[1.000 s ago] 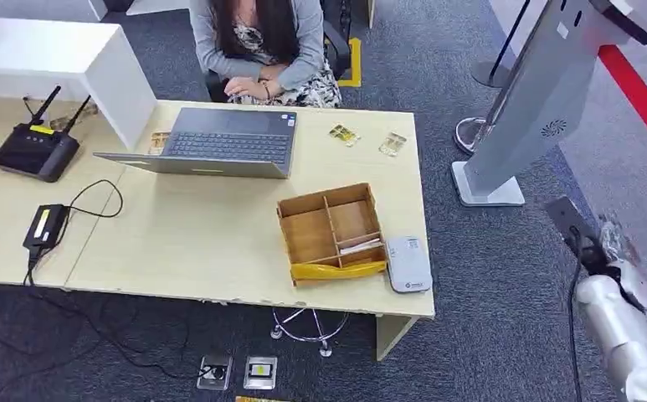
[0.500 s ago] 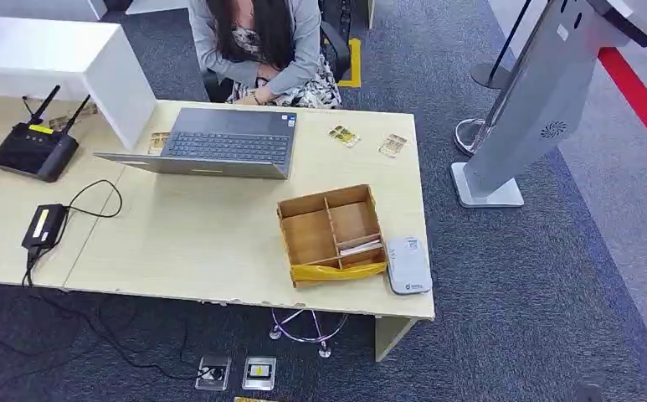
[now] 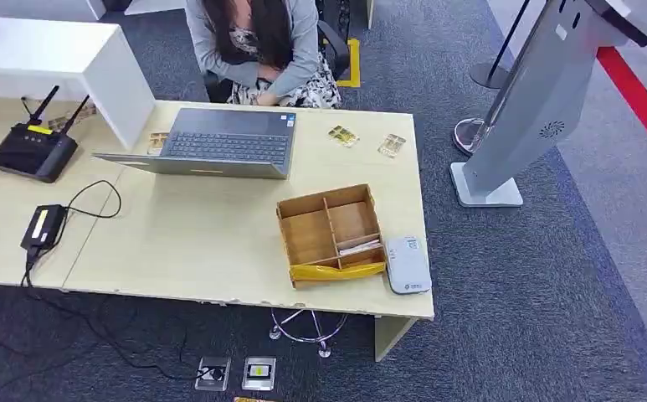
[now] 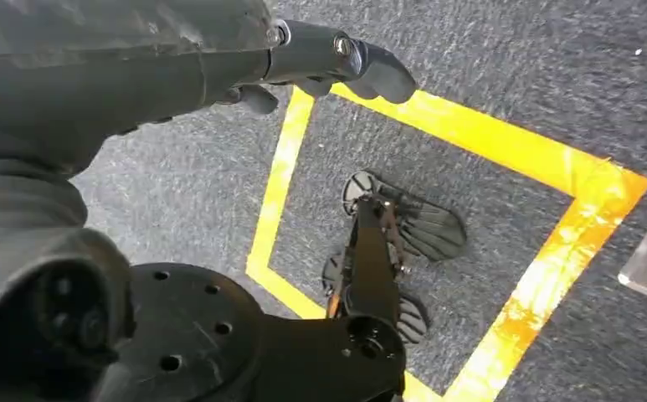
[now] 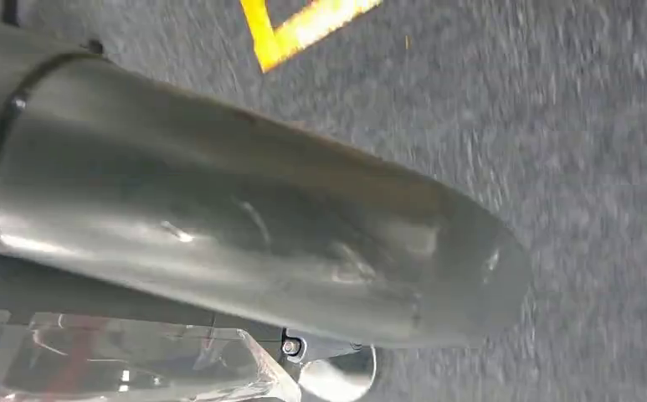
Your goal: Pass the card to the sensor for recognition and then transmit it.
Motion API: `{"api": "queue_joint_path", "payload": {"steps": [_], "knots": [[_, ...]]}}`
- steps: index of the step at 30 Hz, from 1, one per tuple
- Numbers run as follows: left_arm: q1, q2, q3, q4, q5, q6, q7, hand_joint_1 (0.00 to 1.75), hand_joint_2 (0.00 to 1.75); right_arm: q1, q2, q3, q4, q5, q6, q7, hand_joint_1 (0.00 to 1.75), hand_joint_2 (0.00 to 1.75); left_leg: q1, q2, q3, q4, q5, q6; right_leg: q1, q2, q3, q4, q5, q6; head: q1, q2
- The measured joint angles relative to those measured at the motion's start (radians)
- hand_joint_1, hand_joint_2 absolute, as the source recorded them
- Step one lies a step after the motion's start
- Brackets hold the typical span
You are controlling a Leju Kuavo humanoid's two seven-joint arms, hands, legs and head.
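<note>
Left hand (image 4: 219,63) is just hanging over the grey carpet, fingers stretched out and holding nothing. Right hand: can't tell, its wrist view is mostly a silver arm cover. But I'd say we're past step zero. The card (image 3: 360,247) sits in the wooden tray (image 3: 330,230), lower centre of the head view, right beside the white sensor (image 3: 408,264). Next move needs no reach up to that tray.
</note>
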Motion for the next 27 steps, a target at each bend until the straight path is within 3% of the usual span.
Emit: {"api": "queue_joint_path", "payload": {"steps": [10, 18, 21, 27], "knots": [[0.000, -0.018, 0.000, 0.000, 0.000, 0.035, 0.025, 0.00, 0.00, 0.002, 0.027, -0.010, 0.001, 0.055, 0.017, -0.057, 0.00, 0.00, 0.000, 0.000, 0.000, 0.000, 0.000, 0.000, 0.000, 0.000, 0.000, 0.000, 0.000, 0.000, 0.000, 0.000], [-0.001, -0.031, 0.000, 0.000, -0.010, 0.058, 0.043, 0.00, 0.00, 0.002, 0.037, -0.010, 0.003, 0.073, 0.015, -0.055, 0.00, 0.00, 0.000, 0.000, 0.000, 0.000, 0.000, 0.000, 0.000, 0.000, 0.000, 0.000, 0.000, 0.000, 0.000, 0.000], [-0.001, -0.032, 0.000, 0.000, -0.014, 0.026, 0.059, 0.00, 0.00, 0.002, 0.037, -0.010, 0.006, 0.070, 0.011, -0.045, 0.00, 0.00, 0.000, 0.000, 0.000, 0.000, 0.000, 0.000, 0.000, 0.000, 0.000, 0.000, 0.000, 0.000, 0.000, 0.000], [-0.001, -0.030, 0.000, 0.000, 0.010, 0.036, 0.069, 0.00, 0.00, 0.003, 0.037, -0.010, 0.008, 0.058, -0.002, -0.032, 0.00, 0.00, 0.000, 0.000, 0.000, 0.000, 0.000, 0.000, 0.000, 0.001, 0.000, 0.000, 0.000, 0.000, 0.000, 0.000]]}}
